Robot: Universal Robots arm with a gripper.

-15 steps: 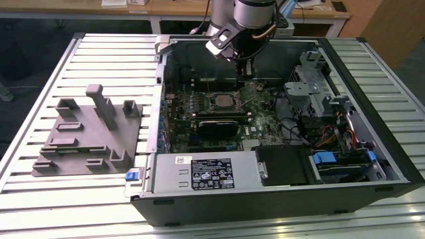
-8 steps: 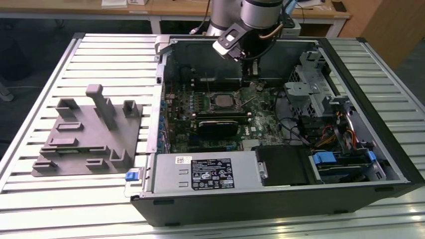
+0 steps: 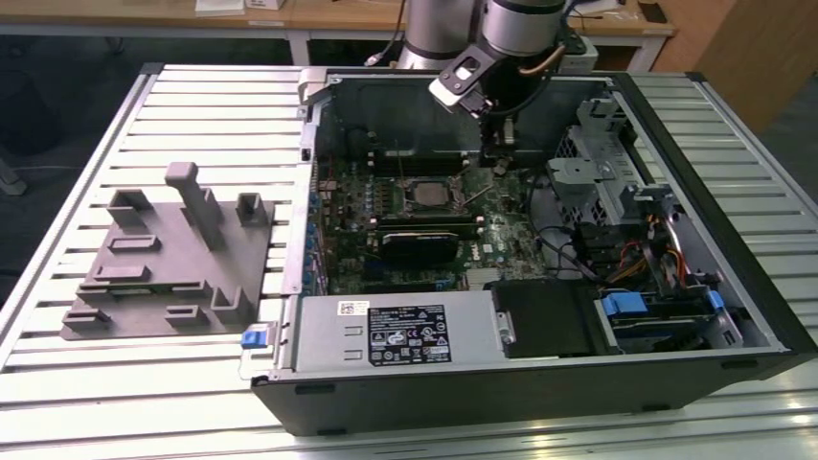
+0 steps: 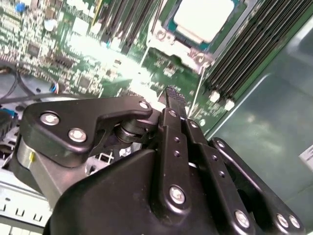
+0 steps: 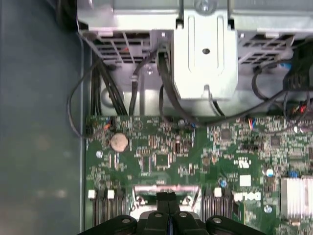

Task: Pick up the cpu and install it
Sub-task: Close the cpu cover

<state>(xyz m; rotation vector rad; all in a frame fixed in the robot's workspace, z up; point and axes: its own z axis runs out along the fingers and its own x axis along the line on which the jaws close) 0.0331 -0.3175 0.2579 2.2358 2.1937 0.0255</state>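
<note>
The cpu (image 4: 203, 18) is lying flat in the socket frame (image 4: 157, 35), well apart from the grey fixture block (image 3: 167, 259) on the surface (image 3: 192, 105) at the exterior view's left. Toward the right, the claw (image 3: 497, 165) is hovering over the motherboard (image 5: 161, 161), fingers together and gripping nothing. The chip is judged seated.

The exterior view looks steeply down on the open computer case (image 3: 537, 402) from afar, with the arm (image 3: 511, 29) at twelve o'clock. Both wrist views sit close over the motherboard (image 5: 161, 156), looking past the gripper (image 5: 167, 197).
</note>
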